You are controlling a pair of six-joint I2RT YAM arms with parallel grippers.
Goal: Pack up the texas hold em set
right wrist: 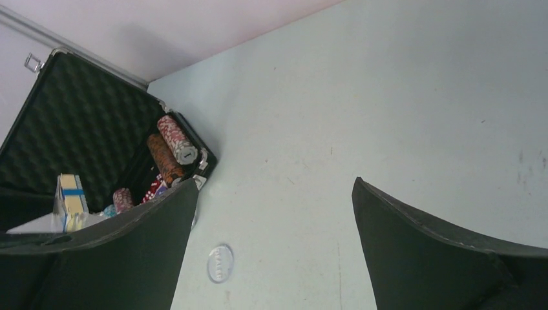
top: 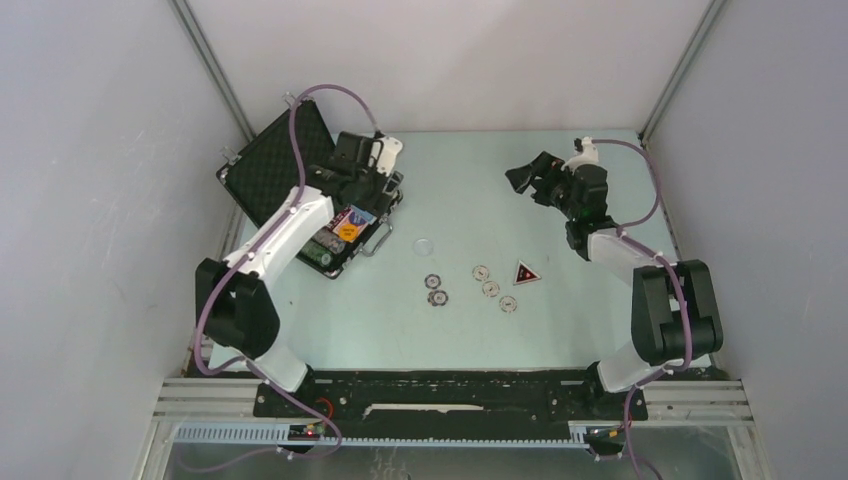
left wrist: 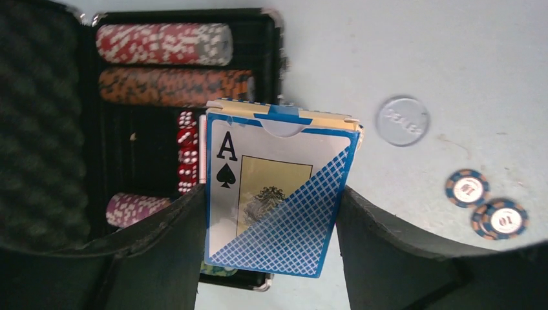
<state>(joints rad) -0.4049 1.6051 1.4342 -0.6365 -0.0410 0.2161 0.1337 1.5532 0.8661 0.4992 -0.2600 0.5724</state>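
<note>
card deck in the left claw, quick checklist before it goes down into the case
1. Left claw grip on card deck: ok, a finger against each long side.
2. Case lid open: ok.
3. Free slot in the case beneath the deck: cannot tell, the deck hides it.
4. Right claw out of the way: ok, open, empty, away from the case.
5. Everything else packed: not ok, poker chips and the dealer button lie loose on the table.
</note>
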